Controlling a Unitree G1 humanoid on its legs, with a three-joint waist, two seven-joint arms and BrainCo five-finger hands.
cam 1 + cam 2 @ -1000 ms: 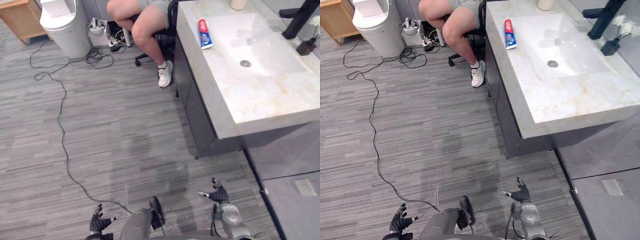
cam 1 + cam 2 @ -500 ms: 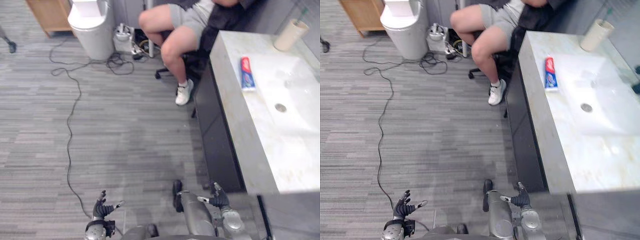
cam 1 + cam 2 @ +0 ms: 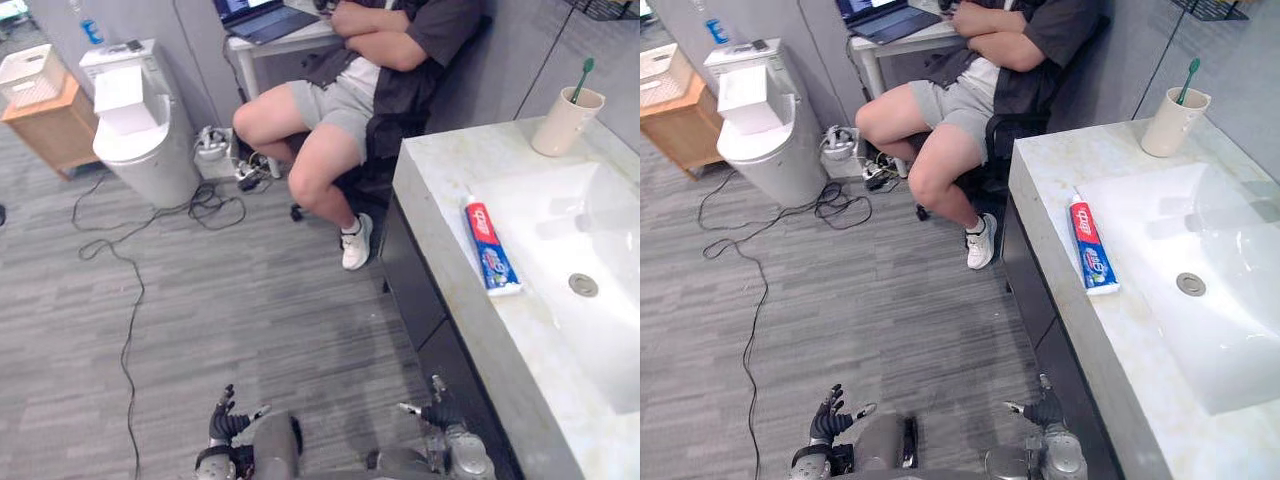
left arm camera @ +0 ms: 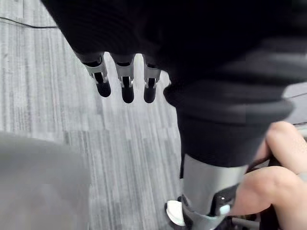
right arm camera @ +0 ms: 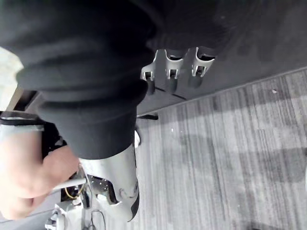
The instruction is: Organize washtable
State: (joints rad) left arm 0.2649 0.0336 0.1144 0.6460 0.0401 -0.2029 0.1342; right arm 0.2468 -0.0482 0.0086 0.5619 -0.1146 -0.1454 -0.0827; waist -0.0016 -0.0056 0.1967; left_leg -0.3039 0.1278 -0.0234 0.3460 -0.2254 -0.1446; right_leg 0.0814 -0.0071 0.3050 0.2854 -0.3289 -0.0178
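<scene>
**Head views, wrist views.** Over the last second the whole scene has swung round. The desk (image 3: 432, 235) now runs down the right side, and a cup (image 3: 565, 122) holding a green toothbrush (image 3: 581, 77) has come into frame at its far end. This is a turn of the camera, not a shift of the things. The toothpaste tube (image 3: 490, 247) lies where it lay before, flat on the desk's front strip, just beside the basin (image 3: 600, 215) and well apart from the cup.

The left hand (image 3: 228, 420) and right hand (image 3: 432, 408) still hang low over the floor, the right one near the desk's dark front. The left hand's fingers (image 4: 127, 88) and the right hand's fingers (image 5: 169, 71) are straight and relaxed, and they hold nothing.

In all likelihood the robot is only squaring up to the desk, and no item has yet been tidied.

A seated person (image 3: 345, 105) occupies the chair by the desk's far corner.

**Writing.** The tube carries red and blue print, probably a product label. The cup appears plain.
</scene>
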